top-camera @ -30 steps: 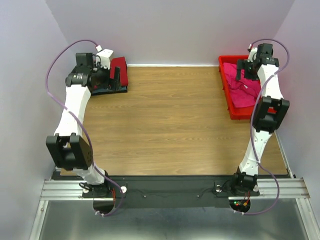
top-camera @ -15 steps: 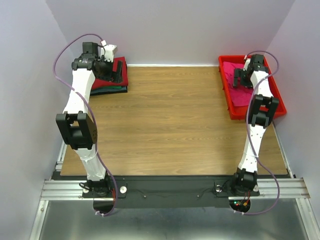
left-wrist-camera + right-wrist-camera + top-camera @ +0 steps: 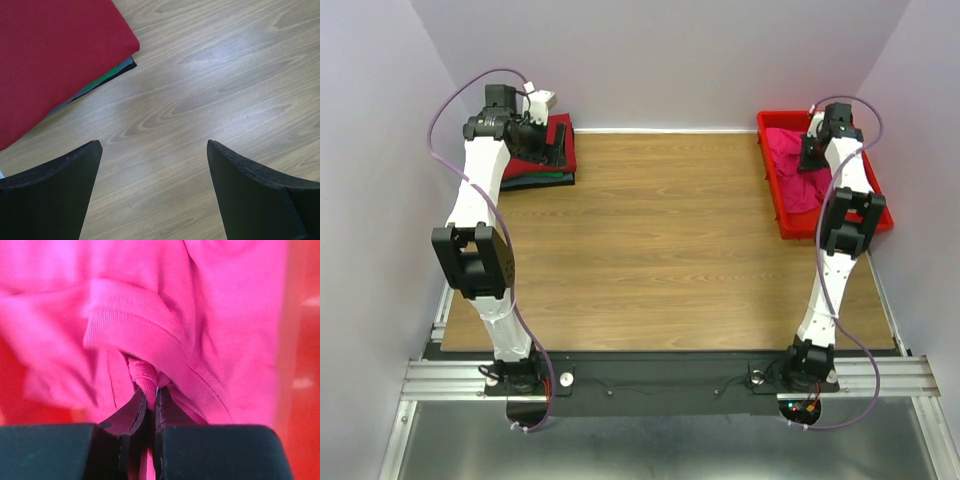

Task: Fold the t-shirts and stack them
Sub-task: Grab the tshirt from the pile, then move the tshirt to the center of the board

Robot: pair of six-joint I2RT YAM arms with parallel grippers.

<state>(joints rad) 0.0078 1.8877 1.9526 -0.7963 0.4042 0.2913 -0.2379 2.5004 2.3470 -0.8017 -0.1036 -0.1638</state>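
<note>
My right end effector (image 3: 150, 396) is clenched on a fold of the pink t-shirt (image 3: 210, 315), crumpled in the red bin (image 3: 802, 230) at upper right. The bench (image 3: 660, 240) lies lower left of it, so I'd pull that way. The left end effector (image 3: 153, 150) hangs released by the folded stack (image 3: 55, 55).

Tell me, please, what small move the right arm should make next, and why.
Probably lift the right gripper straight up. Its jaws are shut on a pinched fold of the pink shirt, which lies crumpled in the red bin; raising it should draw the shirt clear of the walls before it goes to the table.
</note>
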